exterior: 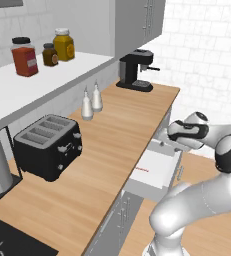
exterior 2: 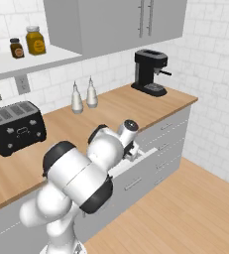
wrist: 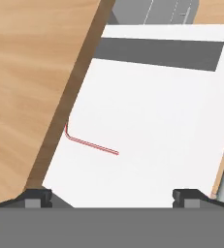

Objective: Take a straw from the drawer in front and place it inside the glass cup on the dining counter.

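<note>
The drawer (wrist: 162,111) stands pulled out below the wooden worktop, its white inside facing up. In it lies the straw (wrist: 91,144), a thin red stick with a bent end close to the drawer's worktop-side wall. My gripper (wrist: 113,196) hangs above the drawer, open, its two fingertips (wrist: 36,197) wide apart and holding nothing; the straw lies ahead of them. The left base view shows the drawer (exterior: 154,172) with the straw (exterior: 142,169) as a short red line, and my gripper (exterior: 173,144) over its far end. The glass cup and the dining counter are out of view.
On the worktop (exterior: 117,145) stand a black toaster (exterior: 48,146), two white bottles (exterior: 91,101) and a black coffee machine (exterior: 135,71). Jars (exterior: 63,44) sit on the shelf above. Grey drawers (exterior 2: 168,144) run below the worktop, and wood floor (exterior 2: 185,213) lies in front.
</note>
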Controlling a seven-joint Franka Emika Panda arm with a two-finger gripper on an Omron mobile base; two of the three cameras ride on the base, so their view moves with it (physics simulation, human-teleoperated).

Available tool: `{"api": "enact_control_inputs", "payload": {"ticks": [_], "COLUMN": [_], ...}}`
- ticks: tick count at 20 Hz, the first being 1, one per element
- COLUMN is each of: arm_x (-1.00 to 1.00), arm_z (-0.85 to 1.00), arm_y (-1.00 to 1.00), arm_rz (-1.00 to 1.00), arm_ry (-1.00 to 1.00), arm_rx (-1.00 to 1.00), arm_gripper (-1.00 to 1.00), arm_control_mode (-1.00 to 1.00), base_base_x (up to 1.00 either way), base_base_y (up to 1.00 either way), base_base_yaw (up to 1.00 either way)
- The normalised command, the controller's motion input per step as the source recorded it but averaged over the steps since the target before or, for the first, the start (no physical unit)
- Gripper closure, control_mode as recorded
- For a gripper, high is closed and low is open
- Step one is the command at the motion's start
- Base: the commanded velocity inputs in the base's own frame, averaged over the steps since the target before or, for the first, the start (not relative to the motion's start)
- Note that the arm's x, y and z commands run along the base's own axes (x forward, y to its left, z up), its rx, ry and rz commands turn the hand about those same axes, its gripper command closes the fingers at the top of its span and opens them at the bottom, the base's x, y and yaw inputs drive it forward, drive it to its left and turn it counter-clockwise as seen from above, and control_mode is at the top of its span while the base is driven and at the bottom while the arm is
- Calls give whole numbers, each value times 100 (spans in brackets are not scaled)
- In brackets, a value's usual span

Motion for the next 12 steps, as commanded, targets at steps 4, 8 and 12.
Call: {"api": "enact_control_inputs", "payload": {"ticks": [4, 8, 12], "arm_x": [29, 22, 18], "arm_z": [-32, -28, -28], "arm_y": [1, 3, 7], "arm_rz": [17, 13, 8], "arm_ry": [7, 9, 11], "arm_rx": [-13, -10, -6], "arm_gripper": [-100, -100, -100], "arm_control_mode": [-100, -100, -100], "base_base_x": [0, 0, 0], "base_base_y": [0, 0, 0], "base_base_yaw": [0, 0, 0]}}
